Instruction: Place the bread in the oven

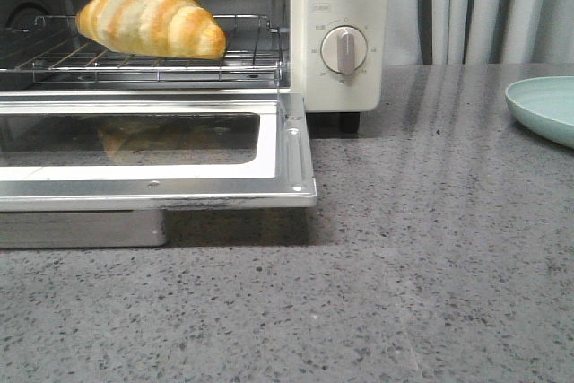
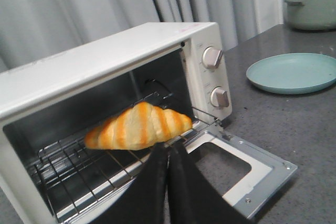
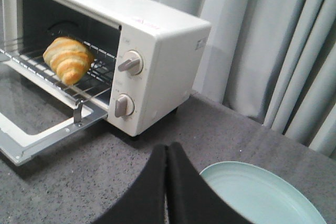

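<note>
The golden-yellow bread (image 1: 151,18) lies on the wire rack inside the cream-white oven (image 1: 341,6), whose glass door (image 1: 152,145) hangs down flat. In the left wrist view the bread (image 2: 137,126) rests on the rack just beyond my left gripper (image 2: 168,148), which is shut with nothing between its fingers. My right gripper (image 3: 168,147) is shut and empty above the grey counter, between the oven (image 3: 157,40) and the plate; its view also shows the bread (image 3: 67,59) on the rack. Neither gripper appears in the front view.
A pale green plate (image 1: 547,107) sits on the counter to the right of the oven. A lidded green pot (image 2: 311,2) stands further back. Grey curtains hang behind. Two dial knobs (image 1: 344,49) face forward on the oven's side panel.
</note>
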You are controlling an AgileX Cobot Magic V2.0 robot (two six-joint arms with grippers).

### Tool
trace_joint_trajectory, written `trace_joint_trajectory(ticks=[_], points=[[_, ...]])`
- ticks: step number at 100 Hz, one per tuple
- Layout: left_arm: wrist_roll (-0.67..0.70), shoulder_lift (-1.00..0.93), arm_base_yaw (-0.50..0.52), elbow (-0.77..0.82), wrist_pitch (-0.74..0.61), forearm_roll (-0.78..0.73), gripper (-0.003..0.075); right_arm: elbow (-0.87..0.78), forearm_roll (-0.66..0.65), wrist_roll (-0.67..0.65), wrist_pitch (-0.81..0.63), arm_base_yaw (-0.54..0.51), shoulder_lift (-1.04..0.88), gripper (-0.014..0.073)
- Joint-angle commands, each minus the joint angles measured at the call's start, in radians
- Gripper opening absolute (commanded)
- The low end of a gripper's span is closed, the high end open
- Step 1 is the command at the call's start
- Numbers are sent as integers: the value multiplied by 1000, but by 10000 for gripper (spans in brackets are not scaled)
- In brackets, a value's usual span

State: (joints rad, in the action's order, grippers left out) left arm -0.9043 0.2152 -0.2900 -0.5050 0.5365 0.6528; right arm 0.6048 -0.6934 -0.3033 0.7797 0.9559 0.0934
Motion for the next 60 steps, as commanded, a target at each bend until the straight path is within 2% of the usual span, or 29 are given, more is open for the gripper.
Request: trace_joint_trajectory(ticks=[1,10,31,60], points=[[9,15,1,47,-194,105,-21,13,-50,-11,-54,-2,-48,-69],[9,15,1,94,-267,209,-21,13,-48,-11,-52,-2,-81,-69],[9,15,1,101,-248,414,-21,13,-45,-11,-52,-2,-97,-69],[9,15,1,101,-248,460,-21,13,-45,-11,-52,-2,-97,-69]])
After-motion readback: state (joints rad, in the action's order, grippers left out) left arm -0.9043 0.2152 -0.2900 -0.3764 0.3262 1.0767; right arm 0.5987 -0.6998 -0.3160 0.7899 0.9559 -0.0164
